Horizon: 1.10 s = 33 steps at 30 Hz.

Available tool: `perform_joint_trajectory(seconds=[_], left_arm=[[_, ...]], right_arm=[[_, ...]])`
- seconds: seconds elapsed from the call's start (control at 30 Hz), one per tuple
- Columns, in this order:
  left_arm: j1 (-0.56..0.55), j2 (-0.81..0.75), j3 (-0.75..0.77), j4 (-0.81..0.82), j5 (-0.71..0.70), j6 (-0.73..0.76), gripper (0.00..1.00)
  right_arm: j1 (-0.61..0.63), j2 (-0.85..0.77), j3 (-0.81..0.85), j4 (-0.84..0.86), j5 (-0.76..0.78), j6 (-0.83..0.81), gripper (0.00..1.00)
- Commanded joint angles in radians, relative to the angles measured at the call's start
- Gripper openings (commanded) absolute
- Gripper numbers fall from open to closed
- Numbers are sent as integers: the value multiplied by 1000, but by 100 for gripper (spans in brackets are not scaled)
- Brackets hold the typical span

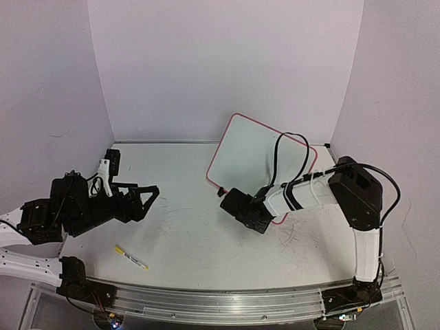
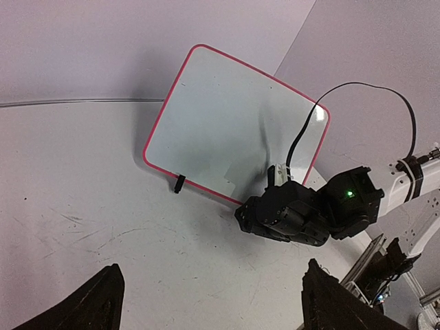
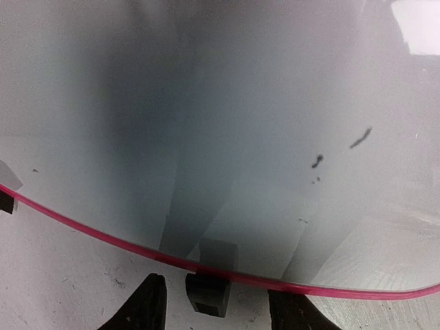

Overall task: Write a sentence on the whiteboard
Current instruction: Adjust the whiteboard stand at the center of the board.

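Observation:
The whiteboard (image 1: pixel 258 155) (image 2: pixel 234 124) (image 3: pixel 206 103) leans tilted at the back right of the table, red-pink rim down. No sentence shows on its face, only a few small dark specks. My right gripper (image 1: pixel 228 196) (image 3: pixel 220 309) sits at the board's lower rim with its fingers on either side of a black clip foot (image 3: pixel 208 292), a gap showing on each side. My left gripper (image 1: pixel 150 201) (image 2: pixel 213 275) hangs open over the scratched tabletop at the left, holding nothing.
A marker (image 1: pixel 130 258) with a yellow end lies near the front left edge of the table. A second clip foot (image 2: pixel 179 183) stands further along the board's rim. Walls close the back and both sides.

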Motion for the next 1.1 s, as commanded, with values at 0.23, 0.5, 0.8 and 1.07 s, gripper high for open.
perform_joint_trajectory(seconds=[0.23,0.5,0.8,1.07], left_arm=[[2,80,70,-16,-41,5,91],[3,208,121,6,-74,12,92],[3,323,159,65,-89,4,93],[2,390,202,110,-80,-15,93]], right_arm=[[-39,-38,-68,89,24,-226,35],[-39,-125,-208,257,9,-444,9],[-41,-218,-410,548,-62,-779,0],[-53,-267,-579,870,-320,-1096,0]])
